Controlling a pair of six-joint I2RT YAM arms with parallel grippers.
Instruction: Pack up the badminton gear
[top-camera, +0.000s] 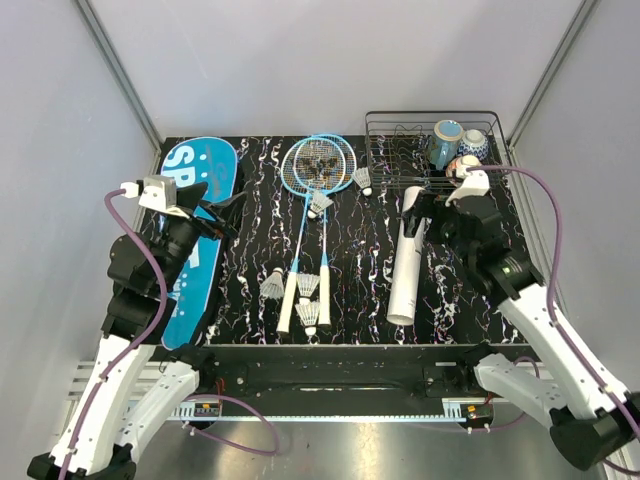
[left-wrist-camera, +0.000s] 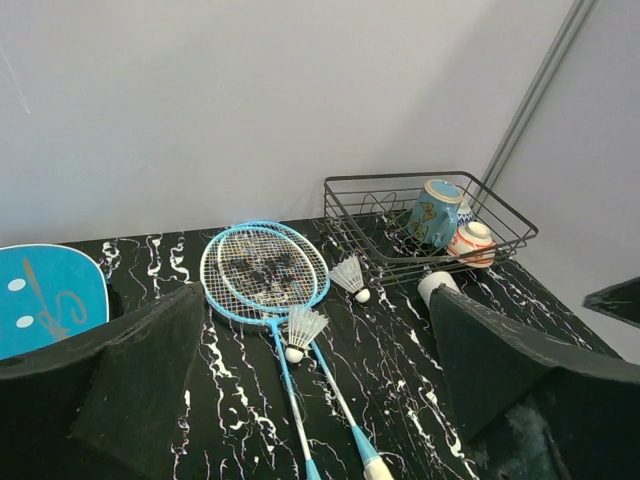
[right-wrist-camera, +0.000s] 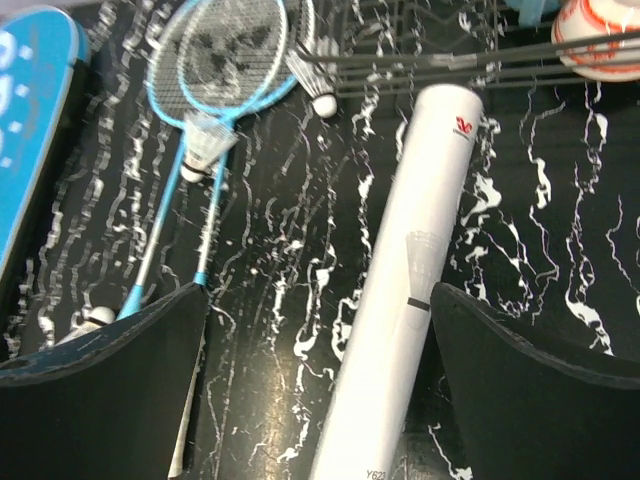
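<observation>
Two blue-framed rackets (top-camera: 318, 166) lie crossed at the table's middle, white handles (top-camera: 288, 303) toward me. Several white shuttlecocks lie around them, one on the shafts (top-camera: 318, 205), one by the rack (top-camera: 363, 180), others near the handles (top-camera: 308, 315). The long white tube (top-camera: 407, 268) lies right of centre. The teal bag (top-camera: 196, 240) lies flat at the left. My left gripper (top-camera: 222, 215) is open above the bag's right edge. My right gripper (top-camera: 418, 208) is open above the tube's far end; the tube (right-wrist-camera: 400, 300) lies well below its fingers, closer to the right one.
A black wire rack (top-camera: 420, 150) at the back right holds ceramic cups (top-camera: 445, 142). In the left wrist view the rack (left-wrist-camera: 425, 215) and cups (left-wrist-camera: 435, 212) stand to the right of the rackets (left-wrist-camera: 262, 270). The table is black marble-patterned (top-camera: 355, 260), with white walls all round.
</observation>
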